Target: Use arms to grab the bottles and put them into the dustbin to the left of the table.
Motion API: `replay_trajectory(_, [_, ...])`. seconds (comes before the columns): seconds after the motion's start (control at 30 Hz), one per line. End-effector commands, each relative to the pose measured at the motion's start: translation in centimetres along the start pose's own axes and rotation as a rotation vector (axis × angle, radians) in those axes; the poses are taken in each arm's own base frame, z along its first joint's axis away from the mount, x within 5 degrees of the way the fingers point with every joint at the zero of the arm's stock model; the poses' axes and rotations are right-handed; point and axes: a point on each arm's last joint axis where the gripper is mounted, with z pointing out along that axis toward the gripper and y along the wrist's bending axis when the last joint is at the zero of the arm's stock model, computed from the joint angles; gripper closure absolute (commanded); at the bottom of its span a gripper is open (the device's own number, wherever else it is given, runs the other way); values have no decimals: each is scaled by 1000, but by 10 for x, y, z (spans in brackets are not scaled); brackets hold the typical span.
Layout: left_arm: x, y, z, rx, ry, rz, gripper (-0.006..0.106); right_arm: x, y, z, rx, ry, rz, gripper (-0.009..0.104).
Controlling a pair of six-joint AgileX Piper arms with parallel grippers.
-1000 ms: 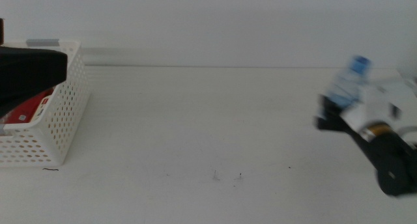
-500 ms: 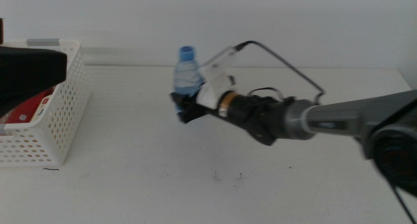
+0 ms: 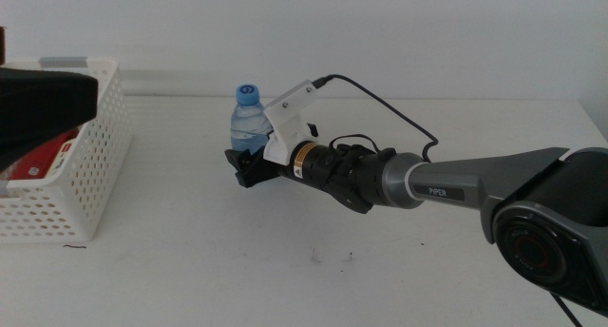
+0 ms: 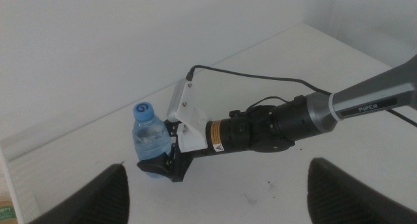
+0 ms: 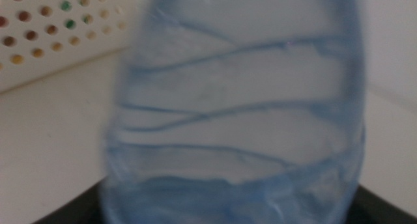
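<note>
At far left of the middle view I see the white dustbin [image 3: 90, 165] on the desk [image 3: 285, 270], a red can [image 3: 43, 158] lying inside it. My left arm waits over the dustbin as a dark mass at the frame's left edge; its left claw [image 4: 215, 191] is spread wide, both jaws rising at the bottom corners of its wrist view, nothing between them. Left of centre, my right claw [image 3: 245, 165] is opening around the lower body of the blue-capped water bottle [image 3: 248, 118], standing upright on the desk. The right arm [image 3: 456, 189] stretches away to the frame's lower right. The bottle [image 5: 234, 107] fills the right wrist view.
</note>
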Motion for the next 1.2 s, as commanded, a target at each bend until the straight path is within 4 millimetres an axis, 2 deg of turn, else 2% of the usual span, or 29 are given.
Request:
replay_trajectory(0.0, [-2,0,-1,-3,-18,-7,7,-4,-3,-5,38,81,75,5])
replay_trajectory(0.07, [-2,0,-1,-3,-18,-7,7,-10,-7,-17,89,183,76,3])
replay_trajectory(0.17, [-2,0,-1,-3,-18,-7,7,-26,-10,-44,131,244,86,4])
replay_trajectory(0.27, [-2,0,-1,-4,-21,-7,7,-53,-7,-86,146,232,116,5])
replay_trajectory(0.6, [-7,2,-2,-26,-76,-7,7,-164,15,-284,243,178,164,5])
replay_trajectory(0.7, [-8,2,-2,-28,-81,-7,7,-202,27,-344,157,203,166,7])
replay_trajectory(0.77, [-8,2,-2,-28,-81,-7,7,-218,34,-371,106,191,158,9])
replay_trajectory(0.87, [-8,2,-2,-28,-81,-7,7,-227,35,-388,110,152,157,12])
replay_trajectory(1.17, [-8,2,-2,-28,-81,-7,7,-229,34,-389,124,129,187,12])
